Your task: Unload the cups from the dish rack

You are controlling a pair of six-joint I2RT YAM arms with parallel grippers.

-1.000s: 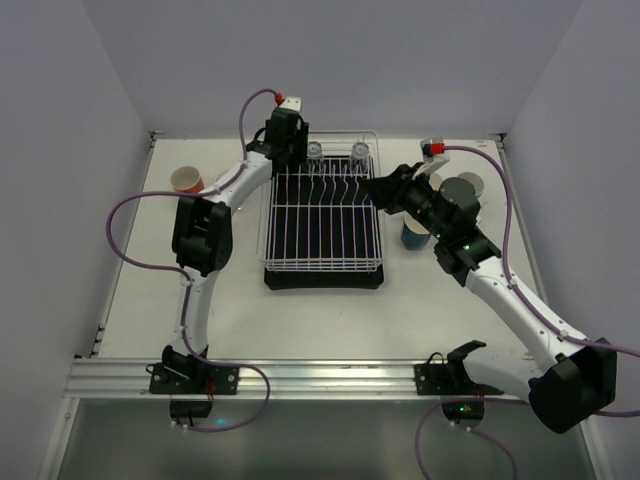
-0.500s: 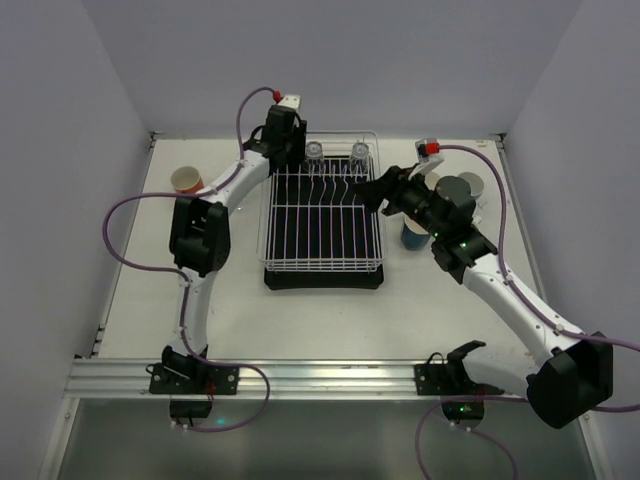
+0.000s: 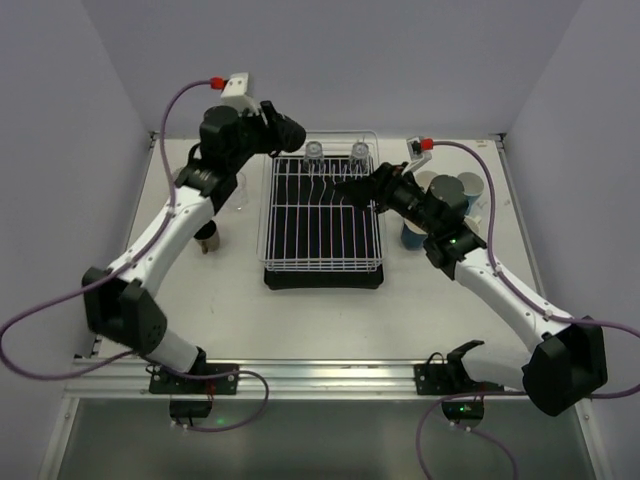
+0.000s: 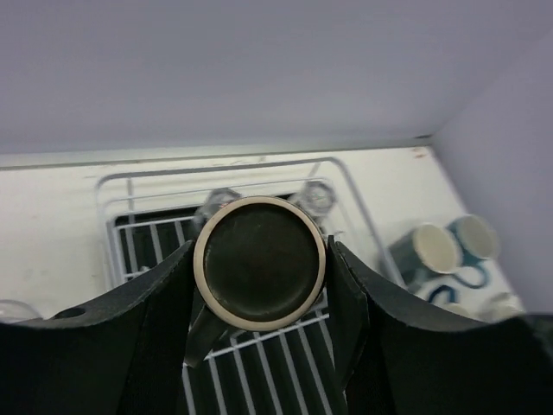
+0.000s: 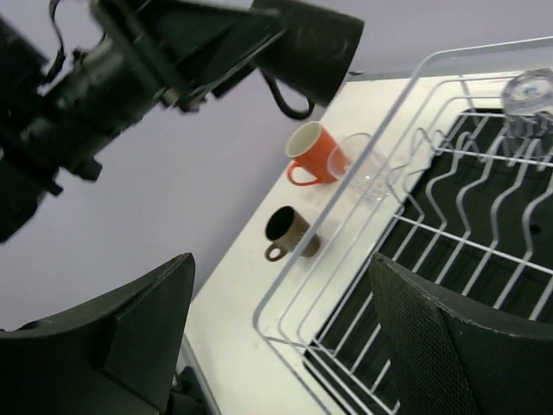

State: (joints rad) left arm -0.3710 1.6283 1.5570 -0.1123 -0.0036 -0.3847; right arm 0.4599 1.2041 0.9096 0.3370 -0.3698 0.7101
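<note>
Black mug (image 4: 259,272) hangs pinched in the left gripper (image 4: 259,298) above the dish rack's (image 3: 322,264) far-left corner, clear for unloading. The right gripper (image 3: 348,187), spread and empty, points left across the rack, toward the cups on the table.

Right gripper (image 5: 281,277) fingers wide apart, nothing between them. Dish rack (image 5: 294,259) beneath. On the table beside it: orange cup (image 5: 309,154), clear tumbler (image 5: 367,169), brown mug (image 5: 289,233). Overhead, left gripper (image 5: 259,39) clamps black mug (image 5: 315,47). Blurred glass (image 5: 527,93), possibly upturned, stands in the rack.
</note>
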